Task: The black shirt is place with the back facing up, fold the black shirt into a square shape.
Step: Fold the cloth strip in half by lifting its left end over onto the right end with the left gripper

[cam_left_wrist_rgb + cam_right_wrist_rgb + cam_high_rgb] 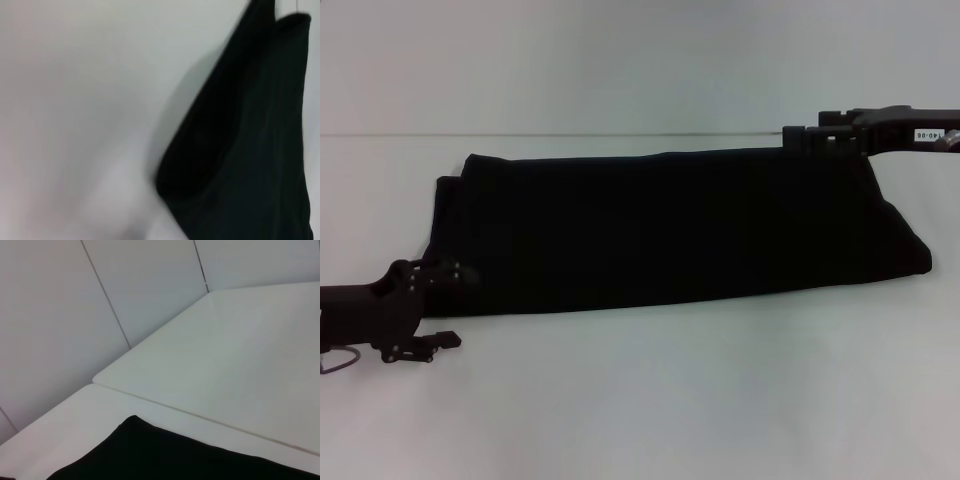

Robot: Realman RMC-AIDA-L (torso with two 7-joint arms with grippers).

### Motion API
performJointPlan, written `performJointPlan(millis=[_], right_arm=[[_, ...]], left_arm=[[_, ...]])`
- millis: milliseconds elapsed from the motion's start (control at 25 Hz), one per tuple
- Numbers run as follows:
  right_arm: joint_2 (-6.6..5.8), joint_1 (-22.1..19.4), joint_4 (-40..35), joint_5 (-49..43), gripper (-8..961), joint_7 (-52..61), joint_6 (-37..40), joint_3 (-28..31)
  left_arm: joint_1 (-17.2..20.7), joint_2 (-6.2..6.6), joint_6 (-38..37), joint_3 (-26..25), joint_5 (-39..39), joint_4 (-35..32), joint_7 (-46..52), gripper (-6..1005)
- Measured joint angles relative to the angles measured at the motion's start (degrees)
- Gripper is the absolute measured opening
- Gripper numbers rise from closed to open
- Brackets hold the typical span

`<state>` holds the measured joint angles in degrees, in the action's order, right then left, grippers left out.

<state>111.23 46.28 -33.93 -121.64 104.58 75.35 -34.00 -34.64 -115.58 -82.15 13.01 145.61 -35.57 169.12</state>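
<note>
Across the white table [650, 400] lies the black shirt [670, 235], folded into a long band; left gripper [438, 305] sits at its near left corner, fingers spread, holding nothing; right gripper [802, 136] at the far right edge, grip unclear

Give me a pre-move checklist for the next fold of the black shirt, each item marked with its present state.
1. Black shirt lies as a long folded band on the white table: ok.
2. Band not yet square, another fold needed: ok.
3. Left pincer at the shirt's near left corner: ok.
4. Right pincer at the shirt's far right corner: ok.
5. Either pincer gripping fabric: cannot tell.
6. Lettering hidden, back side out: cannot tell.
</note>
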Motion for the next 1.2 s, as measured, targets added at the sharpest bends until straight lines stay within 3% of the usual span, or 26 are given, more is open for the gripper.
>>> performJointPlan(millis=[1200], right_arm=[[0.03, 0.13, -0.17, 0.27, 897, -0.08, -0.03, 0.6]], left_arm=[[-0.08, 0.0, 7.8, -0.09, -1.66, 1.69, -1.07, 906]])
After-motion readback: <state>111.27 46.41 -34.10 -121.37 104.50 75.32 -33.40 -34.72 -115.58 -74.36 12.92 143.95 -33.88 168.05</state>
